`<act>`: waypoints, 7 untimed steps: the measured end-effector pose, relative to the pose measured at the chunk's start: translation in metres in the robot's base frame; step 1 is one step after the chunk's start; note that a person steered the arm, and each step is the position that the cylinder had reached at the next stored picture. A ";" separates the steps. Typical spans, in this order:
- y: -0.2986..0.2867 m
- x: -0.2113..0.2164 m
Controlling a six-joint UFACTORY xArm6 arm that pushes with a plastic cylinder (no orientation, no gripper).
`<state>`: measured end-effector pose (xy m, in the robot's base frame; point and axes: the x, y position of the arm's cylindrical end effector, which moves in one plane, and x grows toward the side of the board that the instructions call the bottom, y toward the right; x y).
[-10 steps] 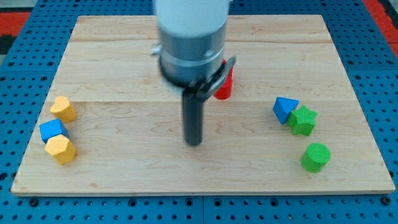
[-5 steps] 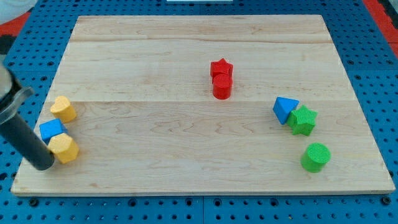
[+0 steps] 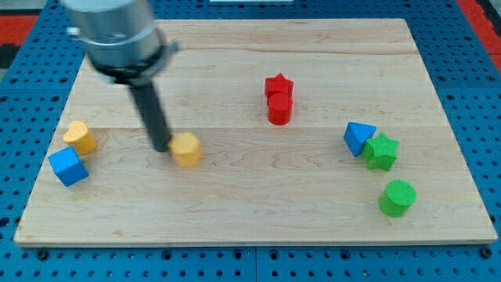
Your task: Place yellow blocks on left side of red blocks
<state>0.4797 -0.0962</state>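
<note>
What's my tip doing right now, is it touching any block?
My tip: no gripper, holds nothing; it sits against the view's left side of a yellow block, well left of the red blocks.

A blue cube (image 3: 68, 166) is sitting near the wooden board's (image 3: 235, 211) nine o'clock edge. Toward three o'clock, a blue triangular block (image 3: 358, 137) is touching a green star (image 3: 383, 151), with a green cylinder (image 3: 397, 197) lying at the star's six o'clock.

Bright even light, soft shadows, motion-blurred rod (image 3: 149, 110)
</note>
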 end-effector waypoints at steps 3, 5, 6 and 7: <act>0.048 0.033; 0.061 -0.019; 0.093 -0.031; -0.002 0.001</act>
<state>0.4810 -0.0977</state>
